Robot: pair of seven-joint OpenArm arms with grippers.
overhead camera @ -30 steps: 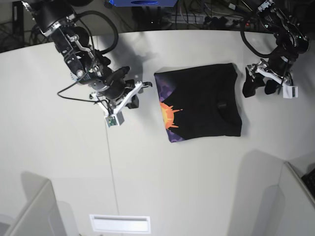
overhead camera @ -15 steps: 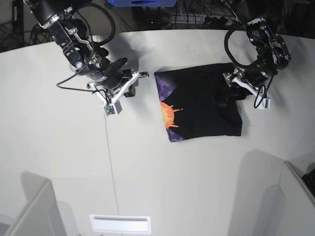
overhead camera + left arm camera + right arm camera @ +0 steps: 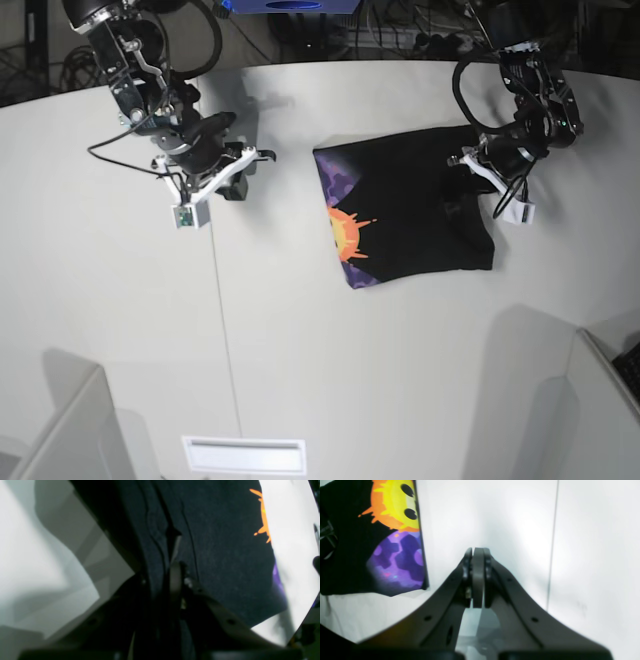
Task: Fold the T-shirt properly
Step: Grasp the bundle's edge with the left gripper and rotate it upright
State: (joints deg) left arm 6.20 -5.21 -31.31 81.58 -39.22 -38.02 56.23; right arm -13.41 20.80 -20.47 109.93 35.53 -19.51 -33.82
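Note:
The black T-shirt [image 3: 410, 200] lies folded into a rectangle at the table's middle, with a strip of purple print and orange sun along its left edge. My left gripper [image 3: 462, 200] sits low on the shirt's right part. In the left wrist view its jaws [image 3: 175, 562] stand together, pinching a crease of the black cloth [image 3: 225, 555]. My right gripper [image 3: 248, 170] hovers over bare table left of the shirt. In the right wrist view it [image 3: 478, 551] is shut and empty, with the print [image 3: 395, 555] off to its left.
A thin seam [image 3: 220, 330] runs across the white table toward the front, also showing in the right wrist view [image 3: 552, 542]. A white slotted plate [image 3: 243, 455] lies at the front edge. Grey partitions stand at the front left [image 3: 60, 430] and front right [image 3: 600, 400].
My left gripper moved from beside the shirt's right edge onto the shirt and closed there. My right arm drew back to the left, away from the shirt.

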